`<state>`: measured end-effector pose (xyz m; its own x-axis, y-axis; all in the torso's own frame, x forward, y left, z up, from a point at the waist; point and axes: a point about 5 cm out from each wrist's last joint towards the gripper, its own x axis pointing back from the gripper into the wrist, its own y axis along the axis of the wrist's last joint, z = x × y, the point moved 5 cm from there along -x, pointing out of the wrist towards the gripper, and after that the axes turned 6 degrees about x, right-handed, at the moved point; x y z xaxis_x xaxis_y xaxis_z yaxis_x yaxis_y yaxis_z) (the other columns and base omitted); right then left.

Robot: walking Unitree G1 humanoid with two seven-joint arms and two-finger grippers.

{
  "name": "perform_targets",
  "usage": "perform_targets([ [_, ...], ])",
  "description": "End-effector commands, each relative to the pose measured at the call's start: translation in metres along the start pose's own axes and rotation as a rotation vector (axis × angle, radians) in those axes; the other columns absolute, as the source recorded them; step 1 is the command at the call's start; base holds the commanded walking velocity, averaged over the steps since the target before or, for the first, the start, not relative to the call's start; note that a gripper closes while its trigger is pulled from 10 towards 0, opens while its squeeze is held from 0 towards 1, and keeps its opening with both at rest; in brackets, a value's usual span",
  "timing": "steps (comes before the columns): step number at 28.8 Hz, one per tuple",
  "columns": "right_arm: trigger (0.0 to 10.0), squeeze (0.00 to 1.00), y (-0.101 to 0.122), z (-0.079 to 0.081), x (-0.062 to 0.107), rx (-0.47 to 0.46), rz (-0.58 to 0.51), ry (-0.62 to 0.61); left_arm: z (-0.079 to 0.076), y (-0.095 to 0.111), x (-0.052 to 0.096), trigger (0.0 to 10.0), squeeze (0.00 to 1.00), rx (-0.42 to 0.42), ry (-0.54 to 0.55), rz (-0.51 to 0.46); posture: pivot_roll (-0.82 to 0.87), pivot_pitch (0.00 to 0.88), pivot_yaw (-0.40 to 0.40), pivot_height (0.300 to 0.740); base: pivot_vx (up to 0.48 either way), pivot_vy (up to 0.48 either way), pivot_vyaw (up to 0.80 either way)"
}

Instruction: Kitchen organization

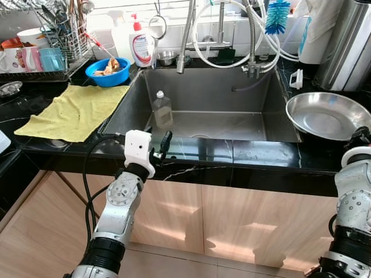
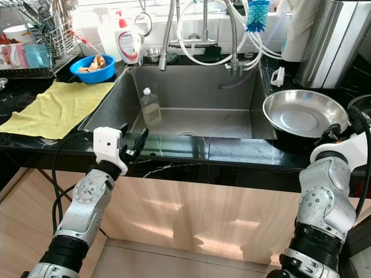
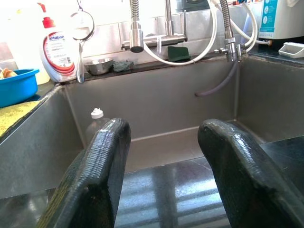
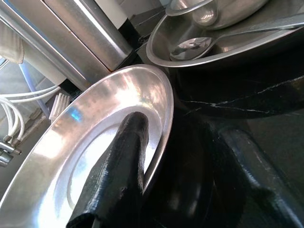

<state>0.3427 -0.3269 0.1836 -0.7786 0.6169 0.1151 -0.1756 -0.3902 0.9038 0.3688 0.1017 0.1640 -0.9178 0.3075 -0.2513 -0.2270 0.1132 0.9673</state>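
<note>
A round steel plate (image 1: 327, 114) lies on the black counter to the right of the sink (image 1: 203, 87). My right gripper (image 4: 190, 142) is open at the plate's near right rim, one finger (image 4: 123, 161) over the plate and the other over the counter beside it. My left gripper (image 1: 159, 147) is open and holds nothing, raised at the counter's front edge before the sink's left half. A clear plastic bottle (image 1: 162, 110) with a white cap stands in the sink's left part, beyond the left fingers (image 3: 102, 161).
A yellow cloth (image 1: 75, 110) is spread left of the sink, with a blue bowl (image 1: 108, 71) of food scraps and a dish soap bottle (image 1: 142, 46) behind it. A dish rack (image 1: 46, 40) stands far left. A steel bowl with a spoon (image 4: 213, 28) sits to the right of the plate.
</note>
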Motion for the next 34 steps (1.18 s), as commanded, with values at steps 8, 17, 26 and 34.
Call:
perform_targets([
  [8, 0.0, 0.00, -0.006, 0.007, -0.004, -0.097, 0.043, -0.001, 0.003, 0.005, -0.003, 10.0, 0.00, -0.024, 0.002, -0.007, -0.12, 0.000, 0.100, 0.740, 0.000, 0.000, 0.00],
  [17, 0.0, 0.00, -0.004, 0.014, -0.006, -0.128, 0.046, 0.012, 0.002, 0.007, -0.004, 10.0, 0.00, -0.042, -0.014, -0.010, -0.11, 0.000, 0.102, 0.740, 0.000, 0.000, 0.00],
  [26, 0.0, 0.00, -0.003, 0.020, -0.006, -0.138, 0.045, 0.029, 0.002, 0.006, -0.004, 10.0, 0.00, -0.045, -0.013, -0.007, -0.11, 0.000, 0.102, 0.740, 0.000, 0.000, 0.00],
  [34, 0.0, 0.00, 0.009, 0.047, -0.004, -0.091, 0.001, 0.175, 0.002, 0.006, -0.005, 10.0, 0.00, -0.046, -0.008, -0.008, -0.12, 0.000, 0.099, 0.740, 0.000, 0.000, 0.00],
])
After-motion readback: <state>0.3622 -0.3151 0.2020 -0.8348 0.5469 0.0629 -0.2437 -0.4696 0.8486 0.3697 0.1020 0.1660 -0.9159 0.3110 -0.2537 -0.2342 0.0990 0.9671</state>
